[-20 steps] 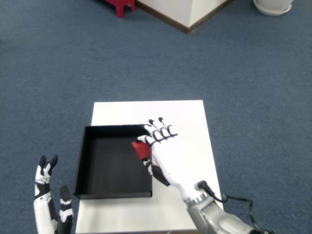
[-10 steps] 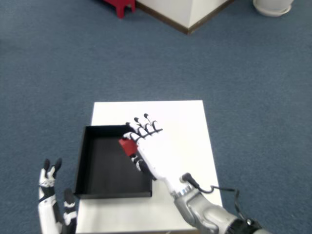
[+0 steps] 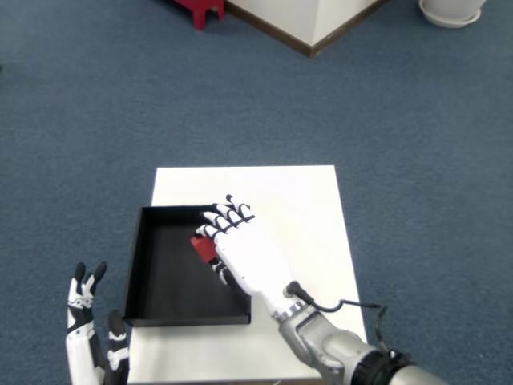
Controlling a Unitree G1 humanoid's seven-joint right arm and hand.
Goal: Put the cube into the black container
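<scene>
A red cube (image 3: 202, 248) is held in my right hand (image 3: 240, 253), whose fingers curl around it; only the cube's left side shows past the palm. Hand and cube hover over the right part of the black container (image 3: 144, 281), a shallow square tray on the white table (image 3: 296, 200). I cannot tell how far the cube is above the tray's floor. My forearm reaches in from the lower right across the tray's right wall.
The left hand (image 3: 88, 329) hangs at the lower left, off the table, fingers spread. Blue carpet surrounds the table. A red stool (image 3: 196, 10), a white wall corner (image 3: 309, 20) and a white pot (image 3: 453, 10) stand far off at the top.
My right hand has carried the cube leftward from the tray's right wall to a spot over its inside. The left hand has dropped slightly.
</scene>
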